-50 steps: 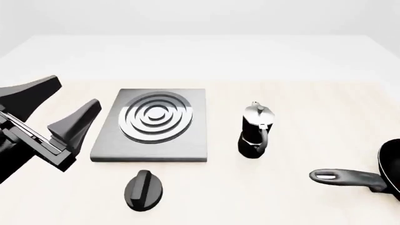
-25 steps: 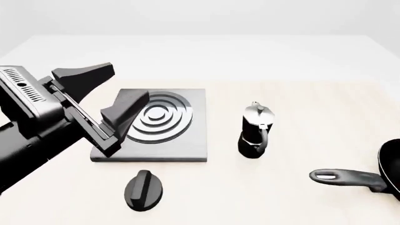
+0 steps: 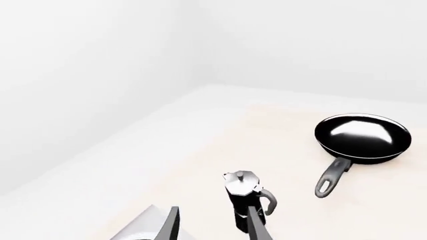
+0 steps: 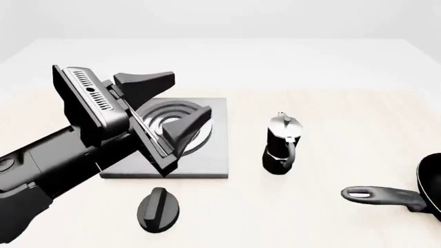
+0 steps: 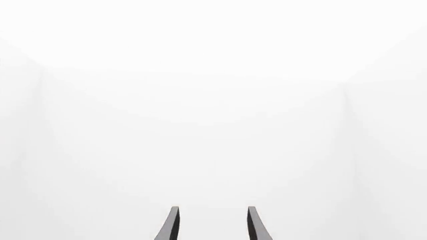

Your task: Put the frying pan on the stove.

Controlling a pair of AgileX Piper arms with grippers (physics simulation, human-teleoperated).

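Note:
The frying pan (image 4: 432, 182) lies at the table's right edge, half cut off by the front view, its long handle (image 4: 382, 195) pointing left. The whole frying pan (image 3: 362, 136) shows in the left wrist view, glossy inside. The grey stove (image 4: 210, 152) with its ringed burner sits left of centre. My left gripper (image 4: 189, 95) hovers open above the stove, far from the pan, holding nothing; in its wrist view the right finger overlaps the moka pot. My right gripper (image 5: 213, 222) is open, faces only white, and is out of the front view.
A black moka pot (image 4: 281, 144) with a silver lid stands upright between stove and pan. A black oval knob (image 4: 158, 208) lies in front of the stove. The moka pot (image 3: 243, 200) and a stove corner (image 3: 143, 227) show in the left wrist view.
My left arm has swung in from the far left and risen, so its open gripper now hangs over the stove. The pan, moka pot and knob have not moved.

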